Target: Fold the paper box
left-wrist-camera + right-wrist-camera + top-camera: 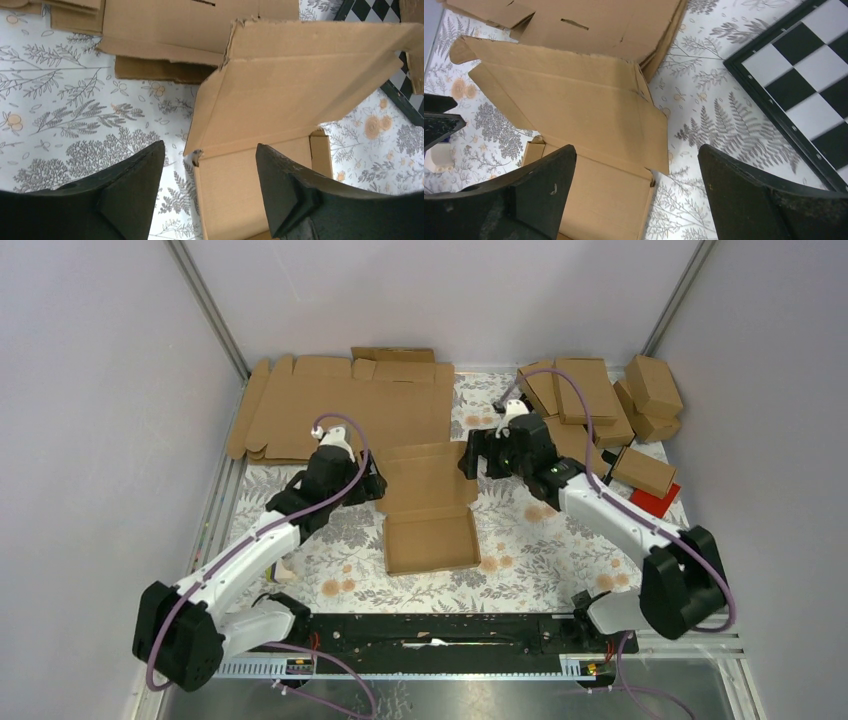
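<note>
Top external view puts the paper box (430, 530) in the middle of the table cover (330, 575). Its shallow tray lies nearest the arm bases and its lid panel is hinged up on the far side. Your left gripper (378, 486) sits at the lid's left edge and your right gripper (470, 454) at its far right corner, so the box lies between the two.

On the left wrist camera, your left gripper (210, 150) is spread wide, with the crease where lid meets tray in the gap. Its fingers (135, 185) grip nothing, and you cannot tell whether either one brushes the cardboard. On the right wrist camera, your right gripper (636, 150) is spread even wider and holds nothing. The tilted lid and the tray's edge fill the space ahead of it.

The cardboard is plain brown.

For room, a stack of flat blanks (340, 405) lies just behind the lid. Finished cartons (600, 400) are piled in the far right corner, with a red block (655, 502) beside your right forearm. A chequered board (804, 75) lies to the right of the right gripper. Patterned cover shows on the near side of the tray and along both its flanks.
</note>
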Action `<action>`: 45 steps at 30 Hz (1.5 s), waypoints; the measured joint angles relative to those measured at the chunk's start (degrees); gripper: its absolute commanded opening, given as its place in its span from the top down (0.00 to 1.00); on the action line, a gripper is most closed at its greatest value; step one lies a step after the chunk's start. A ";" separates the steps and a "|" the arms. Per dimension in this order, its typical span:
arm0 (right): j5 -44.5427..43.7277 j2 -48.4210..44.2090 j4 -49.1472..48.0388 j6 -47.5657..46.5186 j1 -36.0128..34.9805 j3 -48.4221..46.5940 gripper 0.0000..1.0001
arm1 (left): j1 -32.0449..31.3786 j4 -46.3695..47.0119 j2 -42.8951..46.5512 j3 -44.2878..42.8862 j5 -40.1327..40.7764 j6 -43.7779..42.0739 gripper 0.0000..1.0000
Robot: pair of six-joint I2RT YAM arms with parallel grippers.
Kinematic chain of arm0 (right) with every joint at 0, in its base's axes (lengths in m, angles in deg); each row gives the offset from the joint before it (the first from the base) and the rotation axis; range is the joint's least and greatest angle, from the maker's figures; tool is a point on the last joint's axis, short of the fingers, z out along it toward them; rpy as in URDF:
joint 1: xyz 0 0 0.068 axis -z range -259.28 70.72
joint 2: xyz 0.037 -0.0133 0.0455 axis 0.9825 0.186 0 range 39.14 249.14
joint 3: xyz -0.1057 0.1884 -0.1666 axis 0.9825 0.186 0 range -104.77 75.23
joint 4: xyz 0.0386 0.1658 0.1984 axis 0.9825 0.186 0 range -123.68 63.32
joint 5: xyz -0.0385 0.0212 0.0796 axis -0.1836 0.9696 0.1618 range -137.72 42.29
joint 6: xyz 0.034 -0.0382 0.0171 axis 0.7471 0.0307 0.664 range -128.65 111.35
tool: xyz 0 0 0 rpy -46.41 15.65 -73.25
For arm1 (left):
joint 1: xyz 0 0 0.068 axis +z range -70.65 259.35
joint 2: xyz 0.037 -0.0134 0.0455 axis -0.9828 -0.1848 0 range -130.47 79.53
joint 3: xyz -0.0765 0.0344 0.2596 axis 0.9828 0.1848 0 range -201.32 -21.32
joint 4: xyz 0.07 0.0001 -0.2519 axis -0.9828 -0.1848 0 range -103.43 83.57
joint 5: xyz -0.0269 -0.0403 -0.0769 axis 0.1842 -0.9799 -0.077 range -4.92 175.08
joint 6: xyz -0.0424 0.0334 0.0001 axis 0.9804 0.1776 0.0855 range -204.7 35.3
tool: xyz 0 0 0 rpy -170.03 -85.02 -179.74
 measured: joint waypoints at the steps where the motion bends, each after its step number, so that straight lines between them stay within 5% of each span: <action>1: 0.66 1.53 -0.46 -0.59 0.00 -0.96 0.04 | 0.15 0.61 -1.18 -0.46 0.02 -0.13 0.31; 10: 2.32 12.59 1.70 -6.08 0.57 -10.56 0.14 | 0.35 3.06 -8.33 -4.17 0.28 -1.11 0.39; 16: 5.01 16.00 2.93 -8.17 0.83 -13.29 0.37 | 0.35 2.56 -12.83 -7.67 1.75 -2.19 0.43; 23: 9.18 18.93 6.14 -7.76 0.87 -15.80 0.71 | 0.35 0.52 -16.59 -10.36 2.12 -3.52 0.95; 27: 10.05 18.93 7.65 -6.97 0.98 -16.41 0.99 | 0.63 -0.87 -18.34 -12.90 2.38 -4.26 1.00; 36: 6.03 17.94 12.87 -4.81 1.22 -18.43 1.00 | -1.33 -1.62 -17.70 -13.42 3.19 -3.19 1.00; 41: -2.95 13.16 14.58 -2.91 1.27 -18.43 1.00 | -9.99 2.54 -16.33 -13.33 11.82 -1.46 1.00; 45: -11.72 4.04 7.13 0.04 1.68 -10.69 1.00 | -16.83 12.68 -15.08 -11.15 19.96 -2.19 1.00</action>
